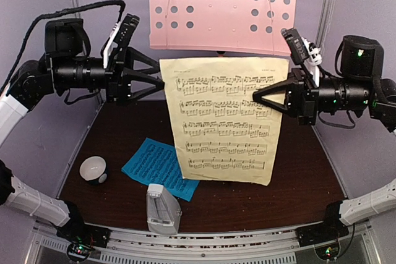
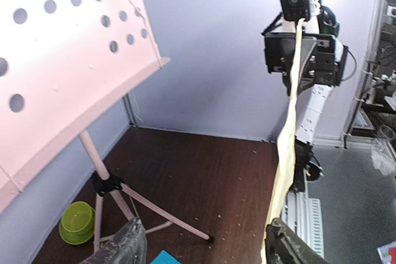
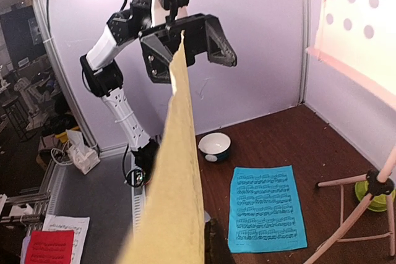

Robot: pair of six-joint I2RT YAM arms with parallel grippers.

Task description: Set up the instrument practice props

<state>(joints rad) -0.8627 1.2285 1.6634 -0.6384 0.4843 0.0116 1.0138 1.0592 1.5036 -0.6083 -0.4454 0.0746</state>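
Over the desk (image 1: pixel 297 171) your right gripper (image 1: pixel 255 97) clamps the yellow sheet (image 1: pixel 226 122), left gripper (image 1: pixel 162 77) gapes loose; pink music stand (image 1: pixel 223 10) looks bare, blue sheet (image 1: pixel 154 165) and metronome (image 1: pixel 162 209) wait by the front edge.

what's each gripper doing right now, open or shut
Left gripper: open, jaws apart on either side of the yellow page edge.
Right gripper: shut on the yellow page.

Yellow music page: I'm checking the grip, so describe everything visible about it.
The yellow page is thin paper printed with five rows of music, hanging upright and slightly bowed in front of the pink stand. The right tool is pinched shut on its right edge; the left tool stands open astride its upper left edge.
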